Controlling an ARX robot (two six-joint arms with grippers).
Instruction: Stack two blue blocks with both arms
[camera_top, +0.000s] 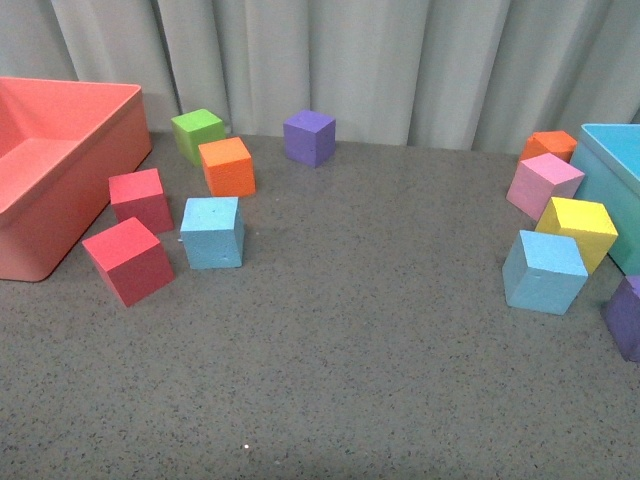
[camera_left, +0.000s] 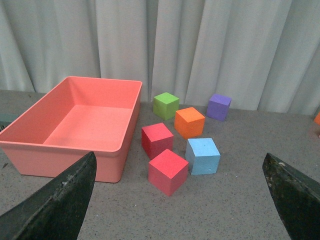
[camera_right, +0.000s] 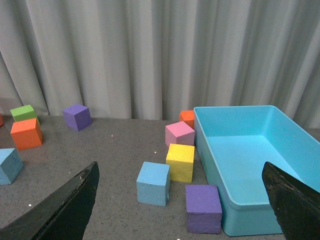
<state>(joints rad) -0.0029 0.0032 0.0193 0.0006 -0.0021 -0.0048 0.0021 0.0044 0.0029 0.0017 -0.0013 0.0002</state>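
Grey bench (camera_top: 350, 340). Salmon bin (camera_top: 90, 185) far left, turquoise bin (camera_top: 612, 165) far right. Left gripper (camera_left: 179, 155) spread wide, empty. Right gripper (camera_right: 180, 165) same. Left blue block (camera_top: 212, 232) on bench, just beside red cube (camera_top: 128, 260), nearer than orange cube (camera_top: 227, 166). Right blue block (camera_top: 544, 271) on bench, just beside yellow cube (camera_top: 577, 228), near turquoise bin. Blue blocks well apart, unstacked.
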